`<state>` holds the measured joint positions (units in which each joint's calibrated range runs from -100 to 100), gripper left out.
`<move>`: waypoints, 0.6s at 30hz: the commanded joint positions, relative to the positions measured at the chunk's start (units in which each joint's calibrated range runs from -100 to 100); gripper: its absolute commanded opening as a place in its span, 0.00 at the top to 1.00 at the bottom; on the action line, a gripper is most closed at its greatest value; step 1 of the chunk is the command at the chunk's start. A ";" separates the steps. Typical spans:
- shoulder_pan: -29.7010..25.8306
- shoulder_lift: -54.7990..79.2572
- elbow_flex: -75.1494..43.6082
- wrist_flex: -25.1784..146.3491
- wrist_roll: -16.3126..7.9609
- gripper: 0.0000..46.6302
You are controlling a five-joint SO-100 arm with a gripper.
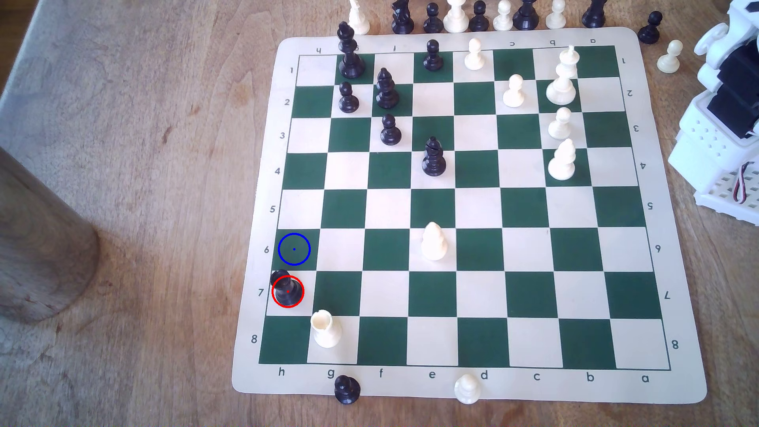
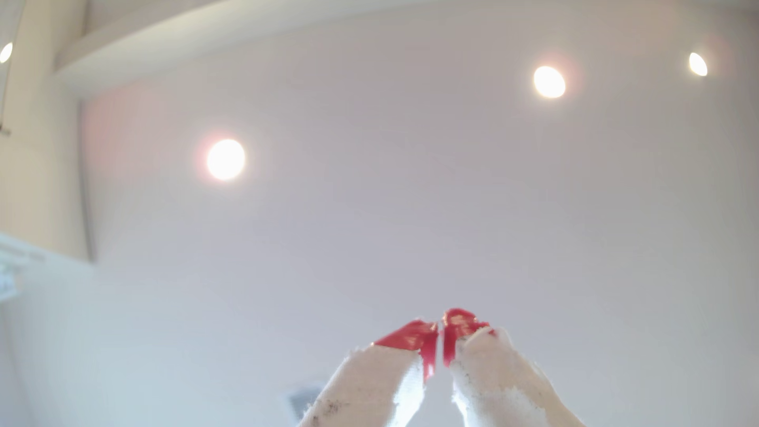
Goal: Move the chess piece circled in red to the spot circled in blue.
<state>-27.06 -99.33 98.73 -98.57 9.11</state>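
Note:
The black rook (image 1: pixel 286 288) circled in red stands upright on a cream square in row 7 at the exterior view's left edge of the board (image 1: pixel 673 384). The blue-ringed dark green square (image 1: pixel 294 249) is the one directly behind it in row 6, with nothing on it. In the wrist view my gripper (image 2: pixel 438 326) points up at the ceiling, its white fingers with red-taped tips (image 2: pixel 412 334) pressed together, holding nothing. The white arm base (image 1: pixel 723 123) sits at the exterior view's right, far from the rook.
A cream-white rook (image 1: pixel 325 328) stands one square diagonally in front of the black rook. Black and white pieces fill the board's far half; a white piece (image 1: pixel 433 242) stands mid-board. A black pawn (image 1: pixel 347 389) and a white pawn (image 1: pixel 467 388) sit on the near border. A wooden post (image 1: pixel 41 246) rises at the left.

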 commanded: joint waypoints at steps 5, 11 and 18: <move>37.19 3.57 -0.09 14.54 -11.09 0.98; 32.50 3.57 -4.81 37.55 -11.18 0.97; 32.34 3.57 -11.70 64.90 -12.01 0.97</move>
<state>5.16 -95.89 94.04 -49.96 -2.37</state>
